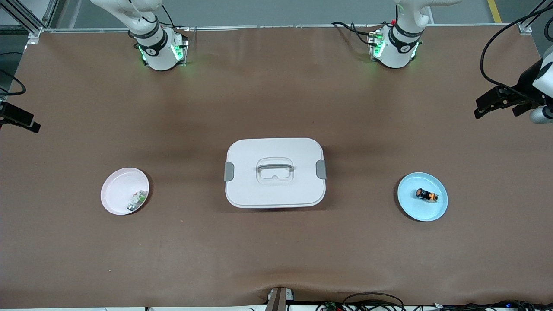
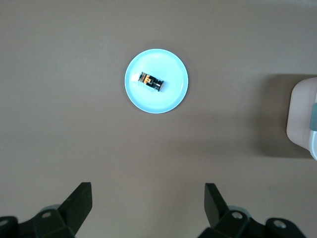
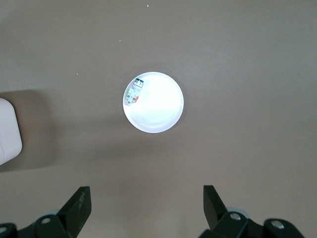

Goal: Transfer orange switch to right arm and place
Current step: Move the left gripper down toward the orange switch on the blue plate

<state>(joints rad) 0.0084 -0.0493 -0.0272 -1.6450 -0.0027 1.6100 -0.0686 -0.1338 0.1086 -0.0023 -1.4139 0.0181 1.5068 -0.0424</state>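
Note:
The orange switch lies on its side on a light blue plate toward the left arm's end of the table. It also shows in the left wrist view, on that plate. My left gripper is open and empty, high above the bare table beside the blue plate. It shows at the edge of the front view. My right gripper is open and empty, high above the table beside a pink plate.
A white lidded box with grey latches stands mid-table between the plates. The pink plate, toward the right arm's end, holds a small white-and-green part. The right gripper shows partly at the front view's edge.

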